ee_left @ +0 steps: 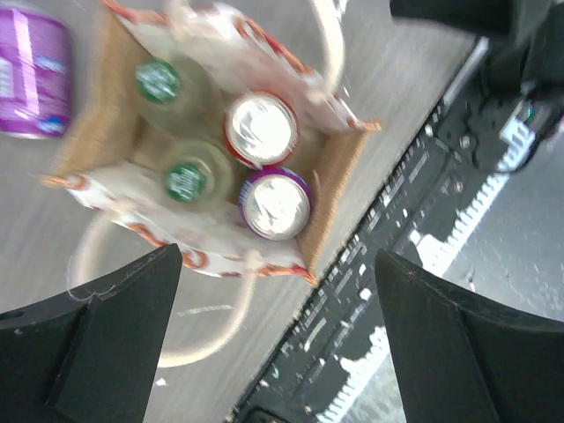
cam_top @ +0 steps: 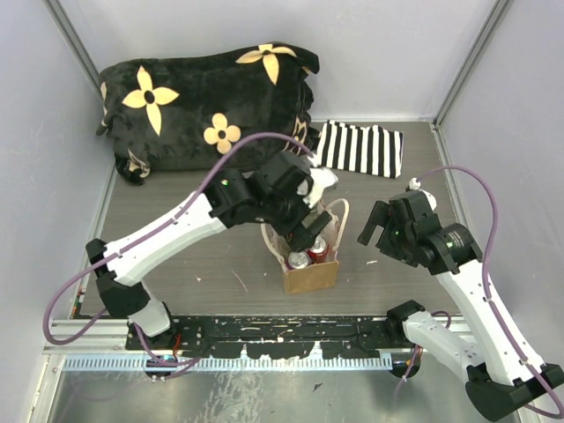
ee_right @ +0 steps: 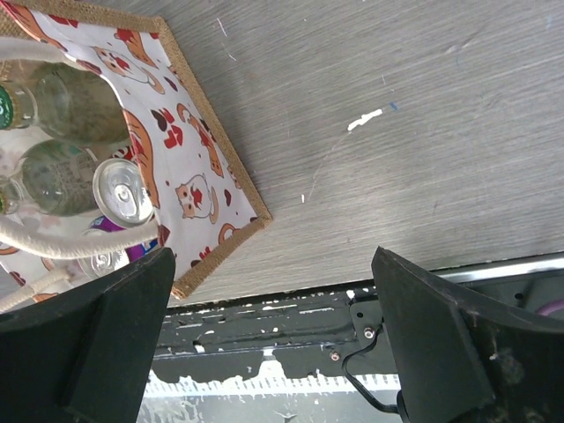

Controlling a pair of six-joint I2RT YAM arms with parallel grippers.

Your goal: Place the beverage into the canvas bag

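Hovering just above the bag (cam_top: 310, 278), the left gripper (ee_left: 280, 260) is spread wide and holds nothing. Directly beneath it, inside the bag, stand a red can (ee_left: 261, 129), a purple can (ee_left: 276, 204) and two green-capped bottles (ee_left: 159, 81). A loose can (ee_left: 31, 75), purple too, sits on the table (ee_right: 397, 106) just beside the bag. The right gripper (ee_right: 273, 263), also wide and empty, hangs to the bag's right. Four drinks appear packed; the loose can looks left to do.
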